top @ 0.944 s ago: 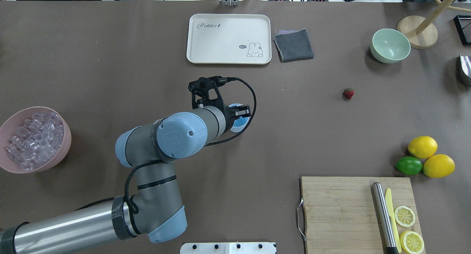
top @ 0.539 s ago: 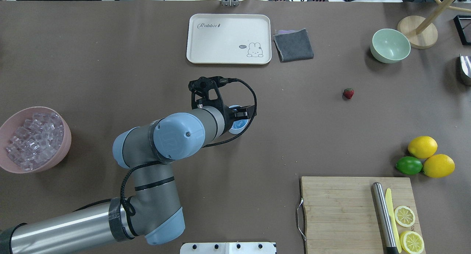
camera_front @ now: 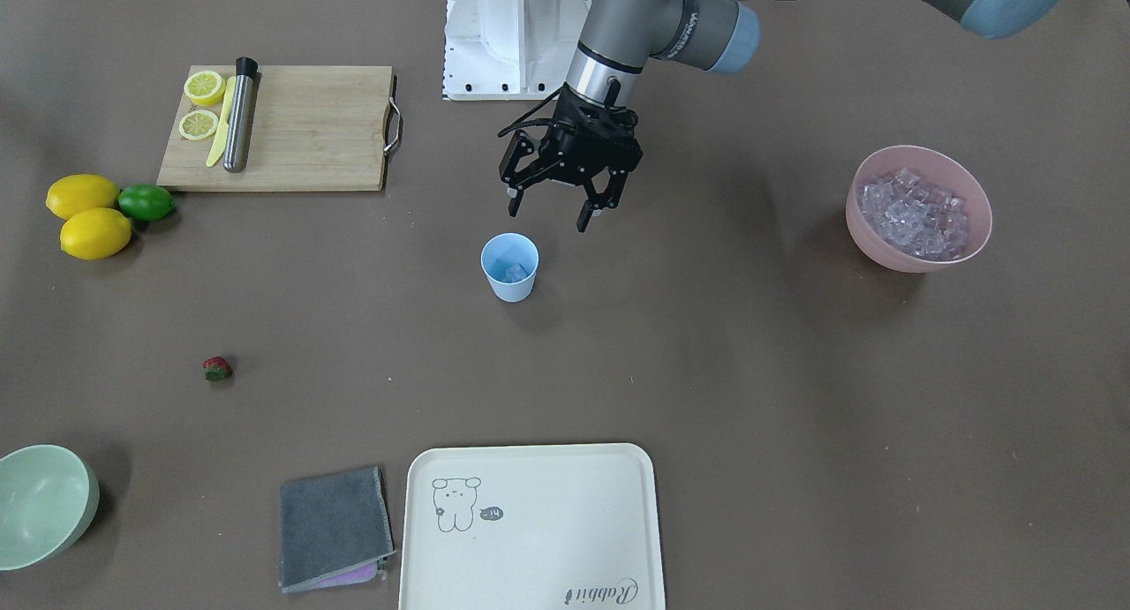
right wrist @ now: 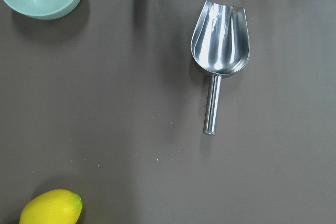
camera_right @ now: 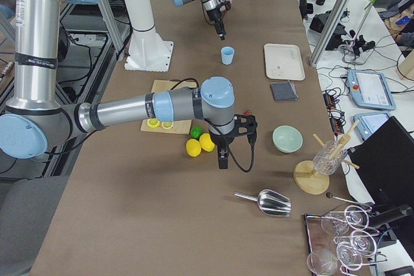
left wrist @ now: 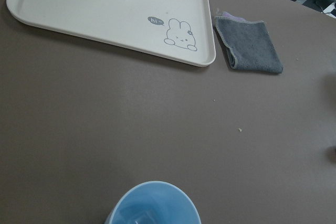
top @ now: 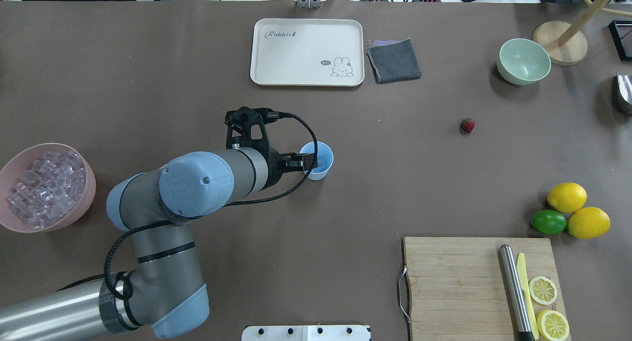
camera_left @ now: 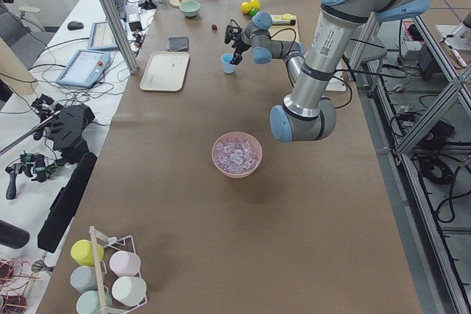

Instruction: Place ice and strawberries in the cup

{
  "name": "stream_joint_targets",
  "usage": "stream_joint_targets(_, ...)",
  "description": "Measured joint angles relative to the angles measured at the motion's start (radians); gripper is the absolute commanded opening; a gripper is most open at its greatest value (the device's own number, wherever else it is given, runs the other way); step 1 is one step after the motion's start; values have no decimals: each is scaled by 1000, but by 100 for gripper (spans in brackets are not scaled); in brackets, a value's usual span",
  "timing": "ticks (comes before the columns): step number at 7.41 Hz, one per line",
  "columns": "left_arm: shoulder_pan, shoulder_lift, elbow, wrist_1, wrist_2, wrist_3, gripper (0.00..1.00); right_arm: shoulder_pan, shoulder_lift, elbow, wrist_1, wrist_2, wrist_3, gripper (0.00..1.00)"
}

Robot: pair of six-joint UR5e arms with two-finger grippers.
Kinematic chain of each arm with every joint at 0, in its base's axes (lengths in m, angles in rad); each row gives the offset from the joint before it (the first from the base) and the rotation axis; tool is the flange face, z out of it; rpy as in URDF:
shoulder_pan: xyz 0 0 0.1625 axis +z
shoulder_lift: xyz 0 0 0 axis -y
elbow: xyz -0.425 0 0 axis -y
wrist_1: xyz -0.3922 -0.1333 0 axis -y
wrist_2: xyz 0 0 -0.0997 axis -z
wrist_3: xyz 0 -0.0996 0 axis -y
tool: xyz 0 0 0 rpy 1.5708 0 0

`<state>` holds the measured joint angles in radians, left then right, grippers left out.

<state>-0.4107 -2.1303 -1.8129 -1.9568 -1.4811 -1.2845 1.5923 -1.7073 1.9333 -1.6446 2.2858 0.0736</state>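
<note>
The left claw [camera_front: 548, 219] hangs above the counter [camera_front: 759, 372] in the upper middle of the front-facing view. Its two fingers are spread wide with nothing between them. The cup [camera_front: 509, 267] stands upright just below it in that frame, clear of the fingertips. In the overhead view, at the frame's centre, the claw's tip overlaps the cup's left rim. A clear cube [camera_front: 512, 271] lies at the cup's bottom. The left wrist view shows the blue rim at bottom centre with the cube inside.

The ice [camera_front: 914, 214] fills the pink bowl [camera_front: 914, 259] at the right of the front-facing view, well apart from the cup. The strawberry [camera_front: 216, 368] lies on bare counter at lower left, also well apart from the cup, between the lemons [camera_front: 84, 213] above and the green bowl [camera_front: 84, 486] in the bottom left corner. A tray [camera_front: 530, 504] sits at bottom centre, with a grey cloth [camera_front: 334, 526] just to its left.

The right claw [camera_right: 222, 159] shows only in the right side view, near the centre, pointing down beside the lemons. It is open. Its wrist camera looks down on a metal scoop [right wrist: 219, 40] right of centre, handle toward the bottom of the frame.
</note>
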Motion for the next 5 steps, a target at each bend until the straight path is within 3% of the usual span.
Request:
stream_joint_targets(3, -51, 177, -151, 130, -50, 209, 100, 0, 1, -6, 0, 0, 0, 100)
stream_joint_targets(5, -206, 360, -248, 136, -236, 383, 100, 0, 0, -7, 0, 0, 0, 100)
